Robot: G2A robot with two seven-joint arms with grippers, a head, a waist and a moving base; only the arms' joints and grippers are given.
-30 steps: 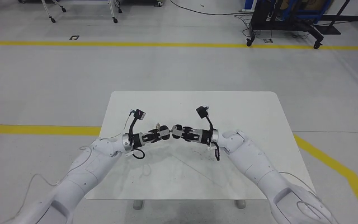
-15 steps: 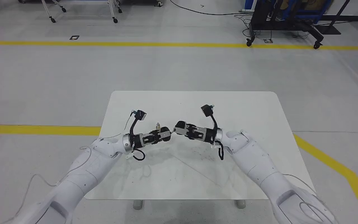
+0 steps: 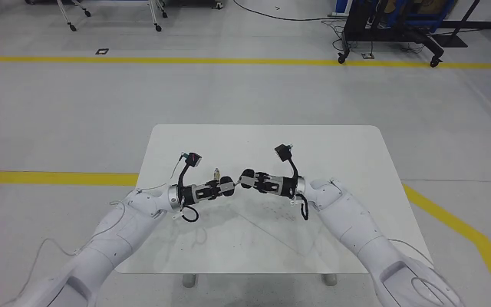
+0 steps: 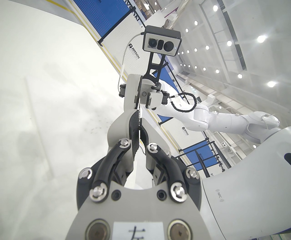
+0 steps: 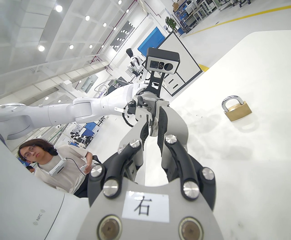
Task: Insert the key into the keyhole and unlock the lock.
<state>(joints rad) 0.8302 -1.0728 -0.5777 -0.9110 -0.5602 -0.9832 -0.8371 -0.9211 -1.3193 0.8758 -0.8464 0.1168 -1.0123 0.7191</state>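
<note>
The right gripper (image 5: 154,118) drew back from key (image 5: 155,127) pinched in the left; wrist view reveals padlock (image 5: 237,108).

**Open hall floor around a white table**

A white table (image 3: 353,146) with rounded corners stands mid-floor in the top view, on a pale grey, glossy floor (image 3: 230,100). At 12 o'clock a yellow line (image 3: 230,59) runs straight across. A second yellow line (image 3: 61,178) meets the table from 9 o'clock, and another stretch slants away toward 4 o'clock. A wheeled cart (image 3: 115,9) stands at 11 o'clock, with a small dark square marker (image 3: 102,51) on the floor near it. At 1 o'clock is a dark frame (image 3: 391,34) on castors, and black cables (image 3: 284,15) loop over the floor beside it. The wrist views show a high white ceiling (image 5: 27,29) set with round lamps (image 5: 59,8), blue panels (image 4: 109,18) on stands, and a potted plant (image 5: 171,22).
</note>
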